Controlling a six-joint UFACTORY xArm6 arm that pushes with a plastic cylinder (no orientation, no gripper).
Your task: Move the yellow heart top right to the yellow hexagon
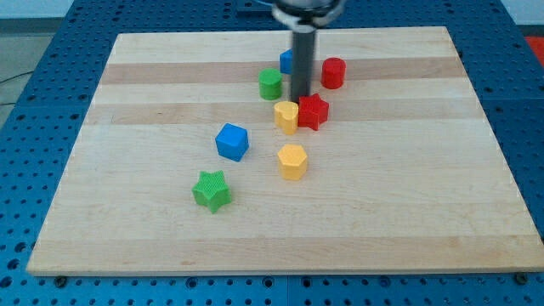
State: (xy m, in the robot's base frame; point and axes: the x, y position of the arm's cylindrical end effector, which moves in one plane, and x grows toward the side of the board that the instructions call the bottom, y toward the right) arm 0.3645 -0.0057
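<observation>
Yellow heart (286, 116) touches my tip (301, 103), above yellow hexagon (292, 161)

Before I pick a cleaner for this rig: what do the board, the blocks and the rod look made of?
The board looks like pale wood: glued strips, visible grain, low sheen. The blocks, such as the yellow hexagon and yellow heart, look like matte plastic with saturated colour, possibly ridged. My rod looks dark and smooth, maybe metal or plastic; my tip sits beside the heart.

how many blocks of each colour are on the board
yellow: 2, heart and hexagon
red: 2, star and one at the view's top
green: 2, star and cylinder
blue: 2, cube and one behind the rod
total: 8
</observation>
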